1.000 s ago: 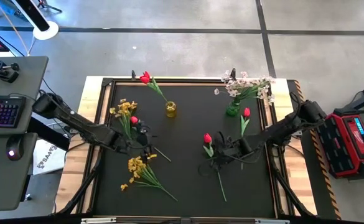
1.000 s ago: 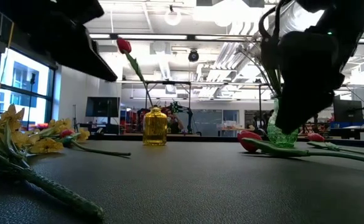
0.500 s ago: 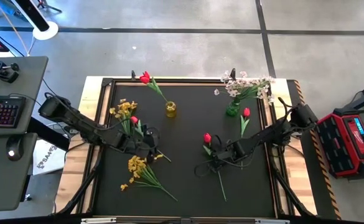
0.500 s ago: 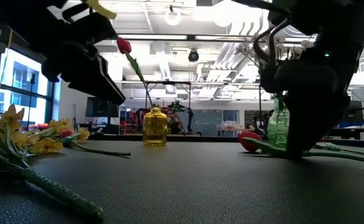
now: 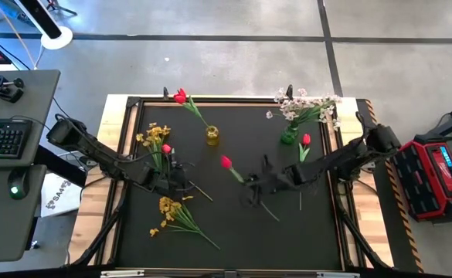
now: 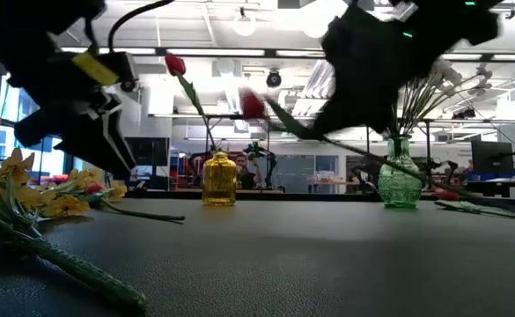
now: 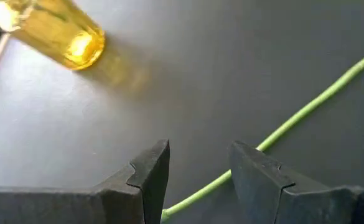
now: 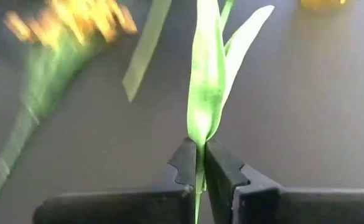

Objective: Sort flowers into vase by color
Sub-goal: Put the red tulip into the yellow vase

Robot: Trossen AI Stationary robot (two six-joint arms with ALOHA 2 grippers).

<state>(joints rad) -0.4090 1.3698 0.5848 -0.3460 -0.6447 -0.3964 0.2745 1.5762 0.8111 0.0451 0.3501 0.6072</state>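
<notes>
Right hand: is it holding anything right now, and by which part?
Yes. The right hand is shut on a red tulip, pinching its green stem just below the leaves, and the flower is lifted off the mat. The left hand is open, holding nothing.

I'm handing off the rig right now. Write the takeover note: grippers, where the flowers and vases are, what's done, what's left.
Right gripper: shut on a red tulip, lifted off the mat.
Left gripper: open, low over a green stem beside the upper yellow spray.
Done: one red tulip in the yellow vase; white sprays in the green vase.
Left: the held tulip, the tulip lying by the green vase, a tulip and two yellow sprays on the mat.
</notes>
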